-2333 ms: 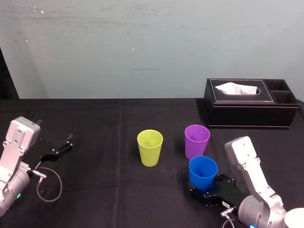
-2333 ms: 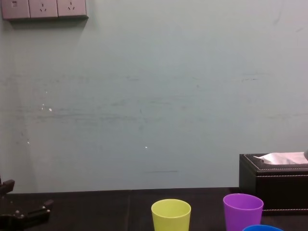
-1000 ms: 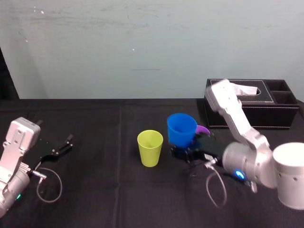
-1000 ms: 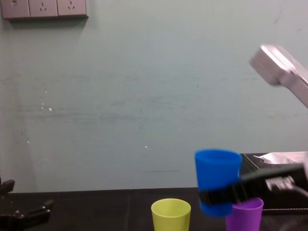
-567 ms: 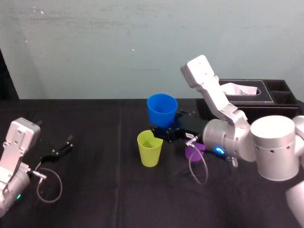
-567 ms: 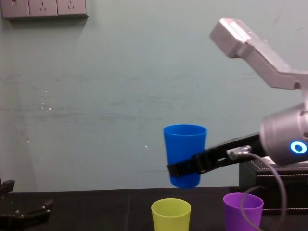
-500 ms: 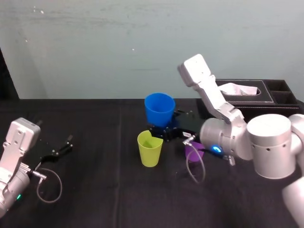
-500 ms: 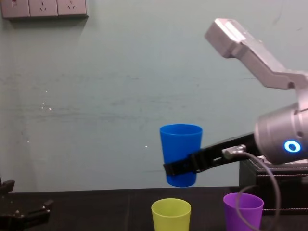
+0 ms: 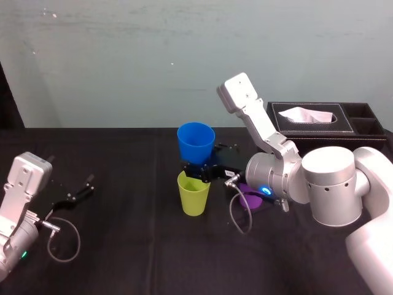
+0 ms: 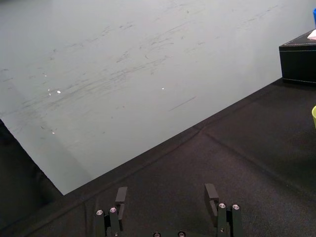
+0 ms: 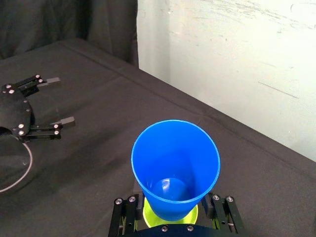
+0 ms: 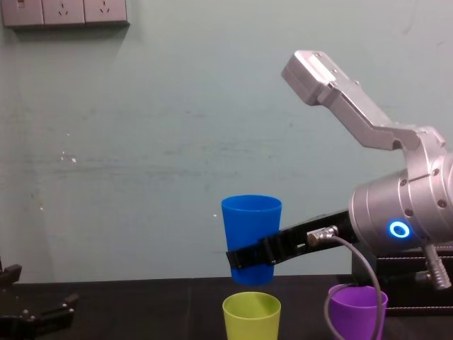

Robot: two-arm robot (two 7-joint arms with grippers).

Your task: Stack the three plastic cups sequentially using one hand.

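We find the right gripper (image 12: 251, 256) closed around the lower part of the blue cup (image 12: 251, 223), one finger on each side, holding it upright and clear of the table (image 9: 123, 246). The cup hangs directly over the yellow-green cup (image 12: 251, 316); the chest view shows a small gap between its base and the rim below. In the right wrist view the yellow-green rim peeks out under the blue base, roughly centred. In our judgement the step in hand is seating the blue cup in the yellow-green one. It calls for a straight vertical descent with no tilt, since a light empty tumbler will likely skid or tip if its rim is struck off-centre. Because the grip sits low on the cup, the fingers should reach the lower rim before the cup seats fully; we advise opening just before that contact and letting it drop the rest. The purple cup (image 12: 356, 315) stands just beside, to the right, with the arm's cable (image 12: 354, 276) looping close above it, so any sideways withdrawal wants care. The left gripper (image 10: 166, 202) is held above the table well to the left, fingers spread and empty. No brand or label is legible on the cups or the tissue box (image 9: 325, 132); a small white tag (image 9: 237, 174) on the right gripper is too small to read.
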